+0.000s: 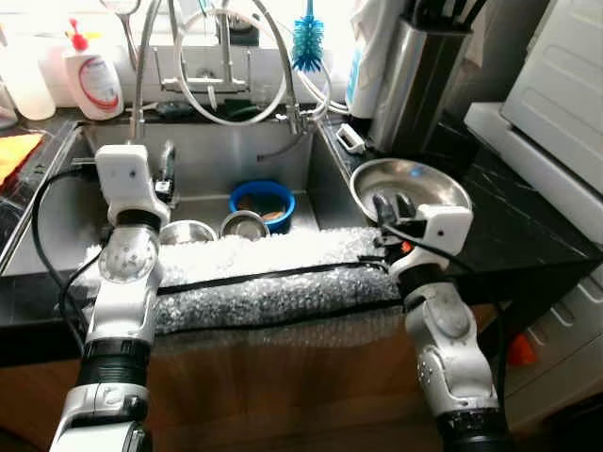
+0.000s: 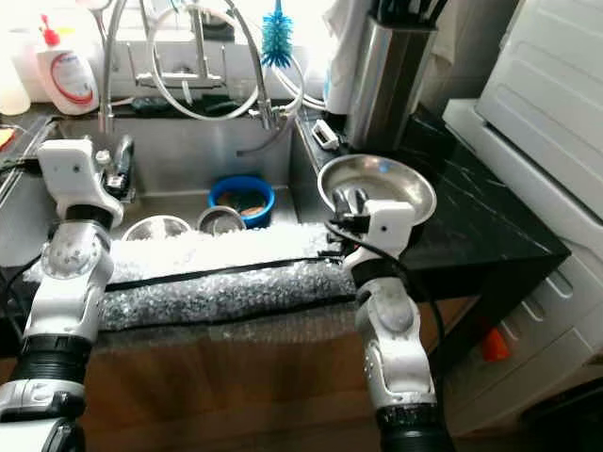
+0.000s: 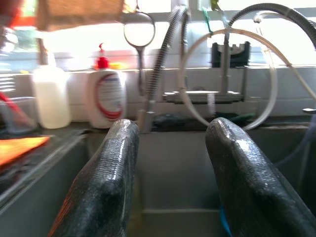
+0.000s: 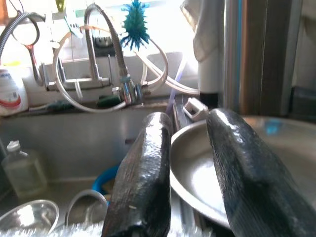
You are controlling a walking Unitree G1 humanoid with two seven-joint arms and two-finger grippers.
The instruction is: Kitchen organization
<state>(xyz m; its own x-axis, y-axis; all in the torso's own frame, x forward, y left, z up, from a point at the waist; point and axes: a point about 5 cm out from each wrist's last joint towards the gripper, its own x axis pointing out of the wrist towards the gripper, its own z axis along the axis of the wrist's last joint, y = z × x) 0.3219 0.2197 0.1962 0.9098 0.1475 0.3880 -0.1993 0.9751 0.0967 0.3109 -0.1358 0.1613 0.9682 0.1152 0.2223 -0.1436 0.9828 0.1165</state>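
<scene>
Left end effector [image 1: 166,162] hung over the left part of the steel sink [image 1: 203,155], fingers parted with nothing between them. Beyond it, on the back ledge, stood a white pump bottle with a red cap [image 1: 91,73] and, beside that, a translucent plastic bottle [image 3: 51,96]; an orange cloth [image 1: 16,151] lay on the bench to its left. Below and to the right of it, on the sink floor, sat a small round steel bowl [image 1: 187,231], then a second steel bowl [image 1: 245,224], then a blue round plastic bowl with brownish contents [image 1: 262,201]. A strip of bubble wrap [image 1: 254,278] padded the sink's front edge, under both forearms. A coiled spring tap with loops of white hose [image 1: 226,66] stood behind the sink, and a blue bottle brush [image 1: 307,42] hung above.

Right end effector [image 1: 394,209] sat at the near rim of a wide shallow steel dish [image 1: 415,184] resting on the black bench [image 1: 518,226] just right of the sink. Its fingers stood apart; in the right wrist view one finger lay outside the rim toward the sink, the other over the dish's inside. Whether they already pinched the rim could not be told; they looked spread, not clamped.

Judgement: the step in hand looked like taking the steel dish by its rim. Next move would call for closing on the thin, slick rim squarely and lifting level, since the dish could tip or slide.
</scene>
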